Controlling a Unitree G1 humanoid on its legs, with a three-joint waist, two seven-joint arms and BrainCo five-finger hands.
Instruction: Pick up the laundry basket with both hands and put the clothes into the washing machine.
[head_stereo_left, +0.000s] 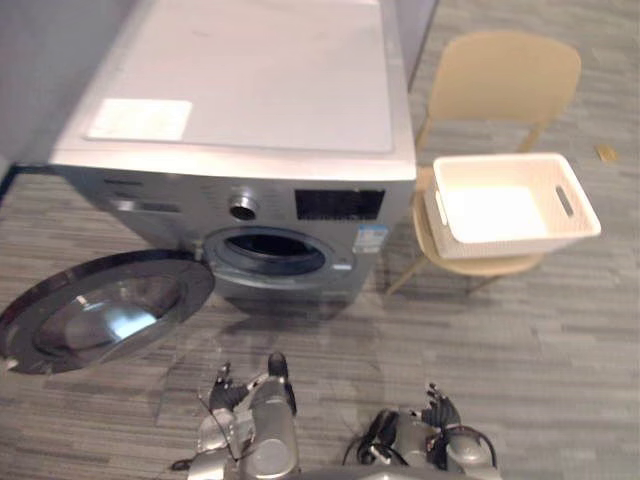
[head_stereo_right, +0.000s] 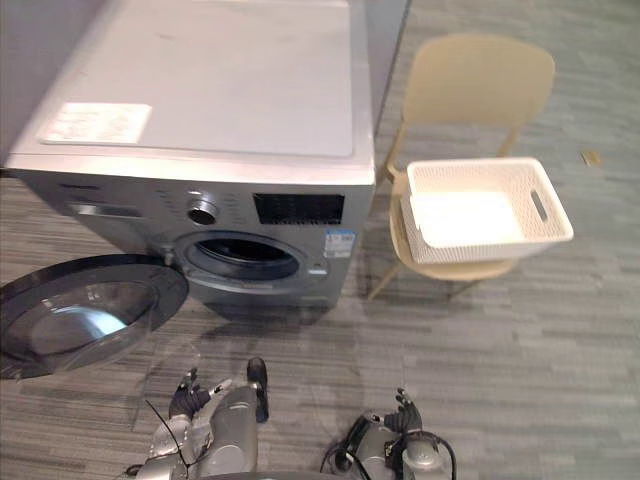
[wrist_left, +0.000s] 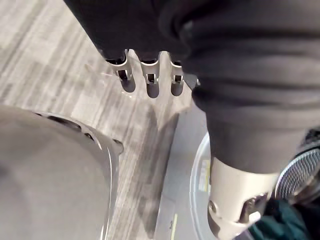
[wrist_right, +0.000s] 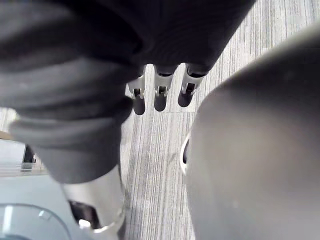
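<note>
A white slatted laundry basket (head_stereo_left: 575, 215) rests on the seat of a beige chair (head_stereo_left: 505, 75), to the right of the silver washing machine (head_stereo_left: 250, 150). The basket's inside looks plain bright white. The machine's round door (head_stereo_left: 100, 310) hangs wide open to the left, and the dark drum opening (head_stereo_left: 268, 250) is exposed. My left hand (head_stereo_left: 240, 395) and right hand (head_stereo_left: 440, 412) hang low at the near edge, over the floor and well short of both machine and basket. In the wrist views the left fingers (wrist_left: 150, 80) and right fingers (wrist_right: 160, 97) are straight and hold nothing.
Grey wood-plank floor (head_stereo_left: 560, 350) stretches between me, the machine and the chair. The open door reaches out over the floor on my left. A grey wall stands behind the machine.
</note>
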